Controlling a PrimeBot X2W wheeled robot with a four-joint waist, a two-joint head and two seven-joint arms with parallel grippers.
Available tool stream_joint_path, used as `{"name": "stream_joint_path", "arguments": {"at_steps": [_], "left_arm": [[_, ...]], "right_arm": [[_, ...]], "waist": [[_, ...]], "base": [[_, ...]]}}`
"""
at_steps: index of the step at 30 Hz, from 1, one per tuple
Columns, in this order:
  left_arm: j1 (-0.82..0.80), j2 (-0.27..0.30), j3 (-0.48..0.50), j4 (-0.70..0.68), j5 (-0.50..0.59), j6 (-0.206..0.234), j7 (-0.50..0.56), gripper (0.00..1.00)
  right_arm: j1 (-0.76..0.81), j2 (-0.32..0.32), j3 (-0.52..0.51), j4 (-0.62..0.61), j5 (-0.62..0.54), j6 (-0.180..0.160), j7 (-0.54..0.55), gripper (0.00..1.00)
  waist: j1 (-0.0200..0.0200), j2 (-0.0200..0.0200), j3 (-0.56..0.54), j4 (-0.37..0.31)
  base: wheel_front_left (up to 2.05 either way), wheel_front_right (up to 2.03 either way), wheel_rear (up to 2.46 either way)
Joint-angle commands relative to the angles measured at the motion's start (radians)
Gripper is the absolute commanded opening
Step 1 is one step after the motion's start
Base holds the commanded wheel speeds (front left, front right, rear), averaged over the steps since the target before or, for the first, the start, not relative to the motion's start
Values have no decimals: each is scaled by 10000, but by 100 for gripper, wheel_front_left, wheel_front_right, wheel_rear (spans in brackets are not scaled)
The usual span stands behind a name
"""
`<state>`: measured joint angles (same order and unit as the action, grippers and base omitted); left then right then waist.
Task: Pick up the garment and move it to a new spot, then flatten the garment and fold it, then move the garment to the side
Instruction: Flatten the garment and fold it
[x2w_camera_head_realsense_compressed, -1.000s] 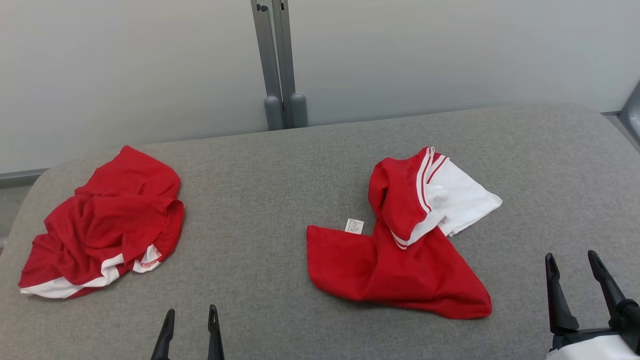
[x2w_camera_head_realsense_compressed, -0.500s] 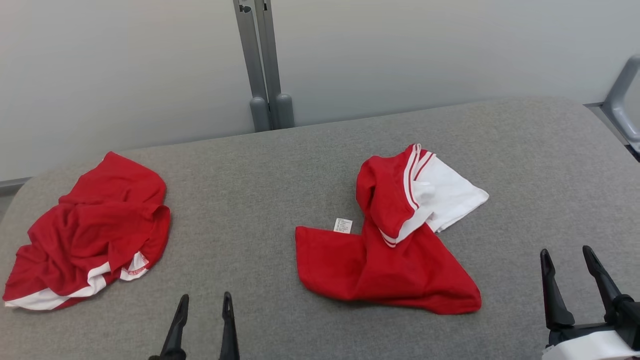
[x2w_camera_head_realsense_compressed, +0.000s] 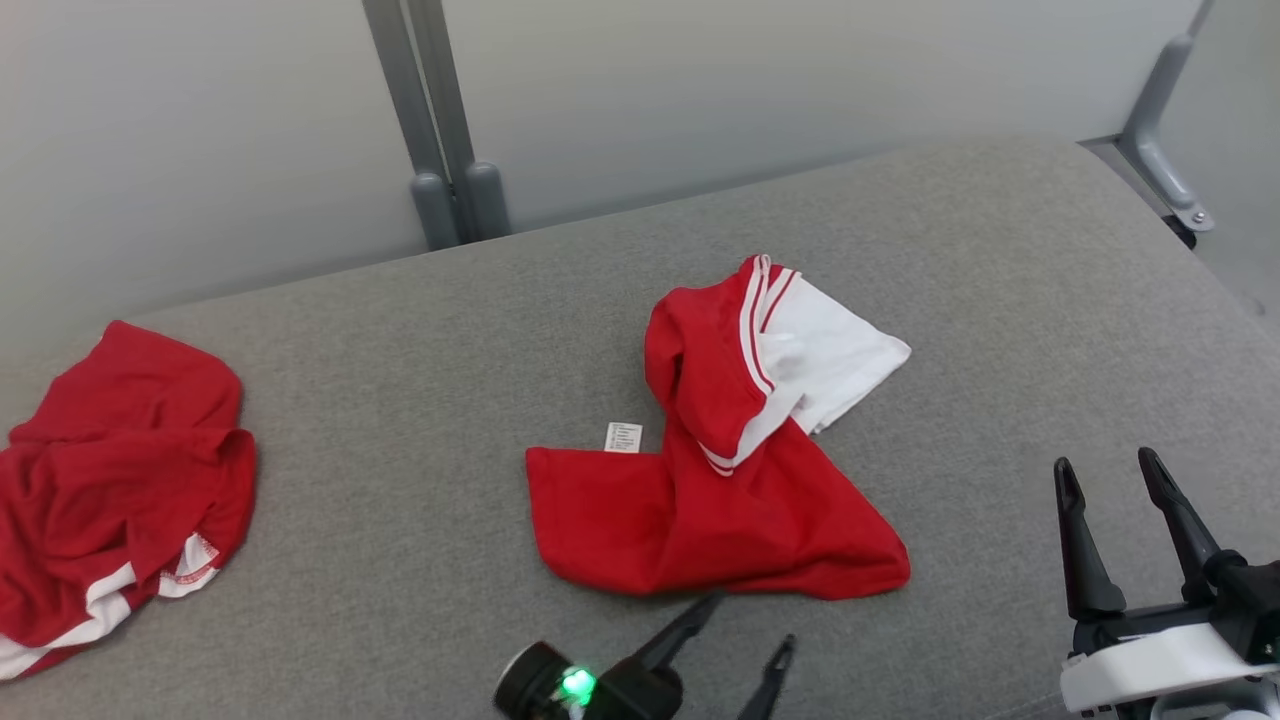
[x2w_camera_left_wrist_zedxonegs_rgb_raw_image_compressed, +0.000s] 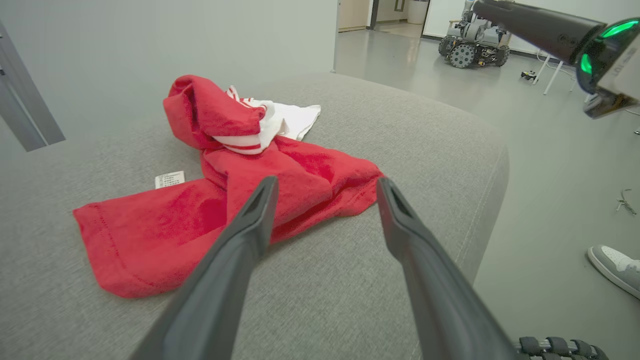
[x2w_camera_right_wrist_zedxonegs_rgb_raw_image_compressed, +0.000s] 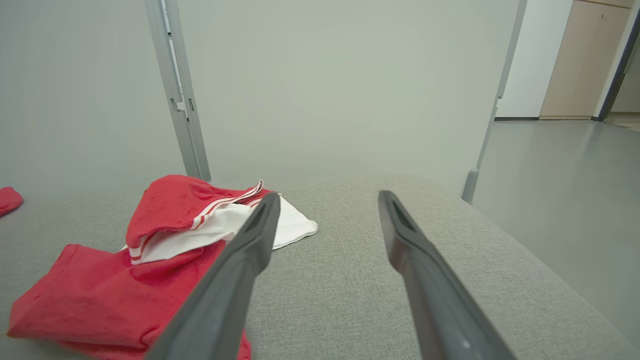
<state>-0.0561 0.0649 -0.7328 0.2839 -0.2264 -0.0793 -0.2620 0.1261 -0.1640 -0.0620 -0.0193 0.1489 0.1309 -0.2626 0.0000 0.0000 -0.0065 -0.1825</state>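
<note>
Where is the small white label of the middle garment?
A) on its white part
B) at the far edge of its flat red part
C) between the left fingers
B: the label pokes out at the far edge of the flat red part of the garment, left of the bunched fold.

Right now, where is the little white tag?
In the head view, the white tag lies on the grey surface near the middle, poking out from the far edge of the left flap of the red-and-white garment.

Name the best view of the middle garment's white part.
Head view: the white part lies spread out, seen from above. Left wrist view gives a sliver behind the red fold; right wrist view sees it low, partly behind a pincer finger.
</note>
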Motion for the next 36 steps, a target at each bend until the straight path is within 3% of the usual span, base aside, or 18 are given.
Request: {"name": "stream_joint_path", "arguments": {"at_steps": [1,5,9,15,21,22,24,30,36], "left_arm": [[-633,-148,-406,287,-320,-43,-19,100],[-1995,-112,-1680,1256,-925,123,34,100],[-3121,-109,-2663,2090,-1429,593,148,100],[-4204,-110,-3540,3225,-2197,1616,240,100],[-4792,-116,-4459,4334,-2747,2104,979,100],[-4839,-104,-4557,4464,-2828,2162,1074,92],[-4946,-87,-4765,4733,-3005,2242,1262,3],[-5289,-90,-5006,4663,-3672,2216,1144,0],[-4946,-127,-4247,2671,-5644,1887,709,0]], "right_arm": [[-222,-20,45,1,71,-1,-35,100],[-632,98,169,34,180,-3,-35,100],[-987,232,242,87,305,-1,-35,100],[-1332,424,143,198,489,-1,-35,100],[-1562,512,78,310,621,-1,-35,100],[-1594,526,50,324,650,-1,-35,100],[-1655,571,30,359,652,-1,-35,100],[-1649,627,3,370,679,-1,-35,100],[-1153,563,-168,343,623,-1,-33,100]], "waist": [[0,0,519,-525],[0,0,1092,-1046],[0,0,1717,-1488],[0,0,2446,-1839],[0,0,2684,-1937],[0,0,2684,-1932],[0,0,2661,-1909],[0,0,2434,-1746],[0,0,1856,-1467]], "base": [[0,0,0],[0,0,0],[0,0,0],[0,0,0],[0,0,0],[0,0,0],[0,0,0],[0,0,0],[0,0,0]]}}
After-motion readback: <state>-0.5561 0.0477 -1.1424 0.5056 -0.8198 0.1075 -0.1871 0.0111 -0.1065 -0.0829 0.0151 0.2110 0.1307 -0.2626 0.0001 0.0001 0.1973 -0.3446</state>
